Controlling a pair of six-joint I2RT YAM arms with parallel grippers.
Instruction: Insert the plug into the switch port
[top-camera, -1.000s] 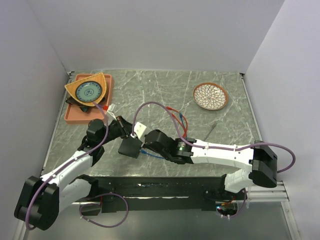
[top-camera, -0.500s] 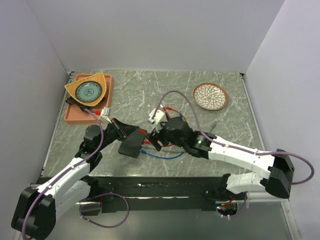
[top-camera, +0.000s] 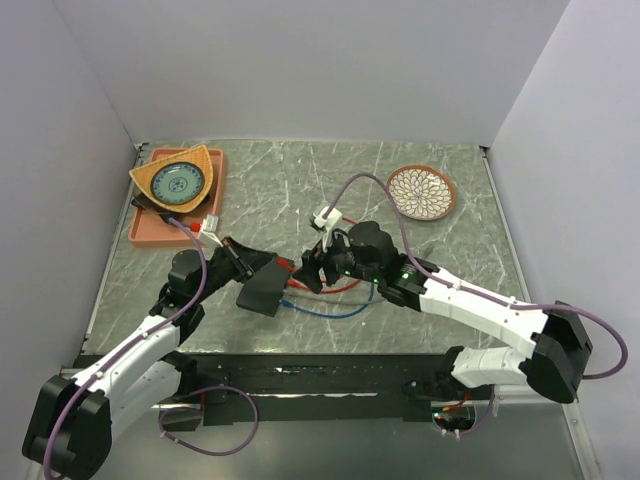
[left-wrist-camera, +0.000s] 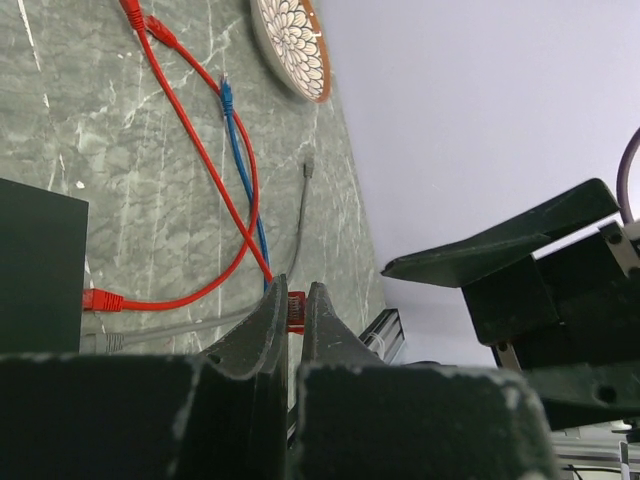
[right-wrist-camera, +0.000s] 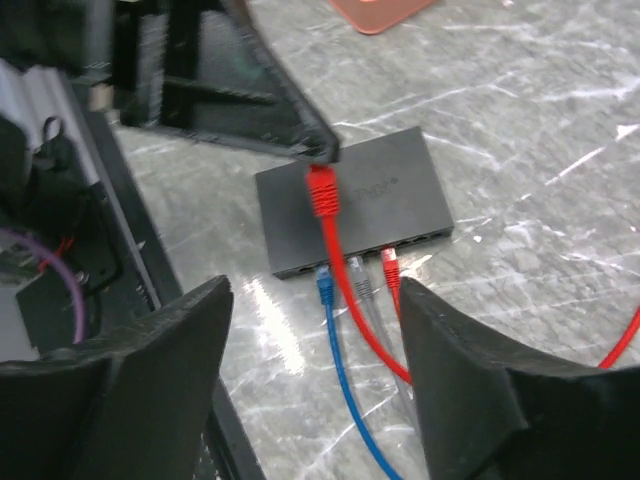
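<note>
Left gripper (left-wrist-camera: 293, 308): jaws pinched narrow on a red plug (right-wrist-camera: 322, 192), its red cable (left-wrist-camera: 205, 150) trailing off across the table (top-camera: 300, 180). In the right wrist view the plug hangs from the fingertips over the top face of the black box (right-wrist-camera: 370, 190), not in any socket.

Row of sockets (right-wrist-camera: 425, 238) runs along the box edge that faces my right arm. Three are taken side by side: blue lead (right-wrist-camera: 325, 284), grey lead (right-wrist-camera: 357, 268), second red lead (right-wrist-camera: 389, 262). I can't tell which free socket the held plug lines up with.

Right gripper (right-wrist-camera: 315, 290): jaws spread wide, nothing between them, hanging just off the socket edge of the box, facing it.

From above, both grippers meet near mid-table, the box (top-camera: 262, 291) below the left one. Patterned plate (top-camera: 421, 191) sits well apart at far right.
</note>
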